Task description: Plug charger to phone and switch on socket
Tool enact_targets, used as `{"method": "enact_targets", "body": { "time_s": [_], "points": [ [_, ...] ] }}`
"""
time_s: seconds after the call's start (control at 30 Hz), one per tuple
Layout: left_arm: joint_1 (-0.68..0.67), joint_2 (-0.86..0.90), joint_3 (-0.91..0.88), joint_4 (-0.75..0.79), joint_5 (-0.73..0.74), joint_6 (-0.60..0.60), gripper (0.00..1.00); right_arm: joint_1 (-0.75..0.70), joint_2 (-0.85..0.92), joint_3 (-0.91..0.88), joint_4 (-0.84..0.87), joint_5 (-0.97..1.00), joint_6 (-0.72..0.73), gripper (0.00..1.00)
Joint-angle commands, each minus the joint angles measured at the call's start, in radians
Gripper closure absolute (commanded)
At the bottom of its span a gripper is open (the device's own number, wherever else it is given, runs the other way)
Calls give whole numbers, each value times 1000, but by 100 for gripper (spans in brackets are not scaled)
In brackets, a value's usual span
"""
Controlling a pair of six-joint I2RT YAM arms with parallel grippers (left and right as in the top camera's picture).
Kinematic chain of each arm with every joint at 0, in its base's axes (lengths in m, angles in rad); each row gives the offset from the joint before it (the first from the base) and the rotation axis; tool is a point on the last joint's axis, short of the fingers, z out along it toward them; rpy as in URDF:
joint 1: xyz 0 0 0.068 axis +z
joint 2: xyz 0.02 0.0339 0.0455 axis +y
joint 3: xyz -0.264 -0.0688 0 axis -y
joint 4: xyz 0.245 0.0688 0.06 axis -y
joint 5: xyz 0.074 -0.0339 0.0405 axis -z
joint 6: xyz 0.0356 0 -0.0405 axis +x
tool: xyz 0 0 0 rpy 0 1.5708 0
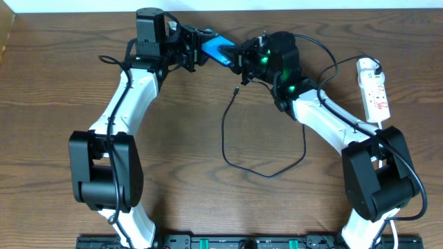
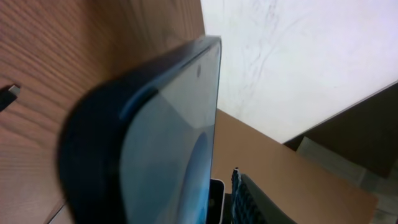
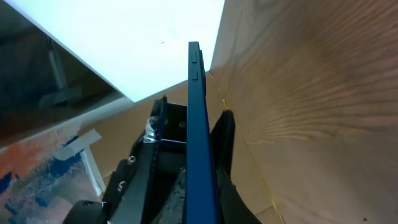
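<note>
The phone, blue-screened, is held off the table at the back centre between my two grippers. My left gripper is closing on its left end; in the left wrist view the phone fills the frame beside a textured finger. My right gripper is shut on its right end; in the right wrist view the phone stands edge-on between both fingers. The charger lies looped on the table, its small plug tip below the phone and also in the left wrist view. The socket lies far right.
The socket's thick white cord runs down behind my right arm. A black cable arcs from my right wrist toward the socket. A white wall edge bounds the table's back.
</note>
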Motion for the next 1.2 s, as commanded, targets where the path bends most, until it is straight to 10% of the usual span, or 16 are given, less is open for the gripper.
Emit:
{"method": "enact_targets", "body": {
  "time_s": [0.0,0.13,0.4,0.6,1.17],
  "points": [
    [-24,-16,23,28,30,-21,64,66,-12,-2,-6,-146,-23,99],
    [-23,-17,23,28,31,-21,92,69,-12,-2,-6,-146,-22,98],
    [-16,-16,23,28,27,-22,93,61,-12,-2,-6,-150,-19,89],
    [12,-16,23,27,27,-3,93,58,-12,-2,-9,-140,-46,64],
    [126,-16,22,-48,282,560,92,-99,-12,-2,-264,-192,-613,20]
  ]
}}
